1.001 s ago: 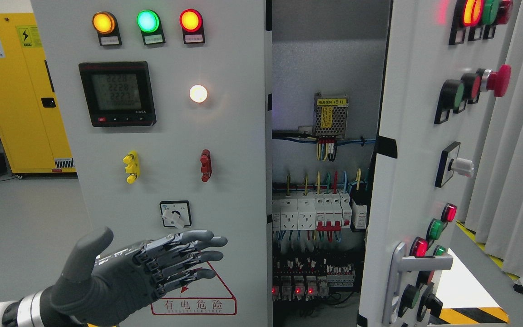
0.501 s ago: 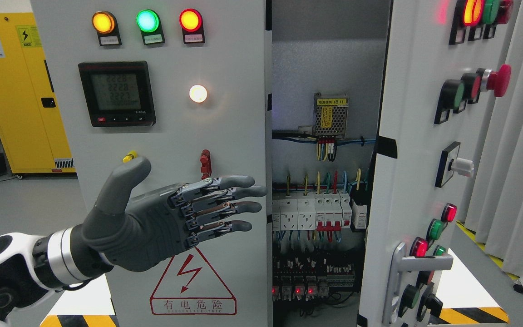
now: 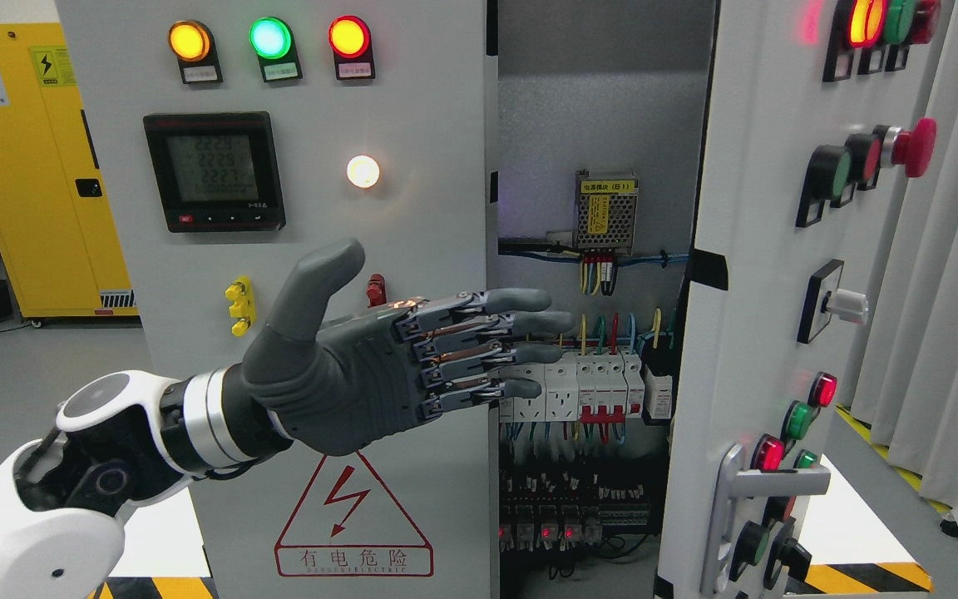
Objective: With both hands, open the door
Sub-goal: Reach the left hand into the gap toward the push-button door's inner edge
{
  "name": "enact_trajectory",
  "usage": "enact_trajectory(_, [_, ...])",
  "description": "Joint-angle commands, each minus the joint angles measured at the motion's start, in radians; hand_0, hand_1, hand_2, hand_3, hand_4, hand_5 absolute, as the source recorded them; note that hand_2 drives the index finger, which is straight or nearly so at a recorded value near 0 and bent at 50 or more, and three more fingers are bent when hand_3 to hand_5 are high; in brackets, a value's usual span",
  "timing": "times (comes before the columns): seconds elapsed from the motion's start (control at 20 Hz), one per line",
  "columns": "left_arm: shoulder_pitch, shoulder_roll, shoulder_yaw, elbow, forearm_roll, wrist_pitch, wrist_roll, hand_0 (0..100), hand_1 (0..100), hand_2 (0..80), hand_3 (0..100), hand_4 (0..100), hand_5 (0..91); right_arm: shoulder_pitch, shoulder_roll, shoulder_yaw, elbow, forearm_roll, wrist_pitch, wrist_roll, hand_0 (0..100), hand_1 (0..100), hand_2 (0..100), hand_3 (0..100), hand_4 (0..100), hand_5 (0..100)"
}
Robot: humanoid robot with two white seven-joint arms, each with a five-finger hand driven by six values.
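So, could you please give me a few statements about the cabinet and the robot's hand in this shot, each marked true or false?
1. The right door stands open, showing wiring inside. True.
2. The left hand grips the silver door handle. False: the hand is open, fingers stretched flat toward the gap between the doors, holding nothing.
3. The right hand is pulling the left door. False: no right hand is in view.
4. Three lamps, amber, green and red, glow along the top of the left door. True.
5. A yellow cabinet stands at the far left. True.
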Motion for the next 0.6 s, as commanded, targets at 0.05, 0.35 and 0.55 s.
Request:
enact_trajectory(0.05, [-0.041,-0.244,-0.092,0.186,-0.082,0.000,0.014,0,0,0.0,0,0,0.0,0.000,0.000,0.000,-0.001,0.001,0.000,0.001,20,12,0,0,0,0])
enact_trajectory(0.35, [-0.073,-0.298,-0.101,0.183,-0.126,0.000,0.046,0,0,0.0,0,0,0.0,0.000,0.000,0.000,-0.001,-0.001,0.000,0.001,20,12,0,0,0,0])
enact_trajectory(0.55, [-0.102,-0.310,-0.101,0.185,-0.125,0.002,0.046,0,0,0.0,0,0,0.0,0.000,0.000,0.000,-0.001,-0.001,0.000,0.000,20,12,0,0,0,0])
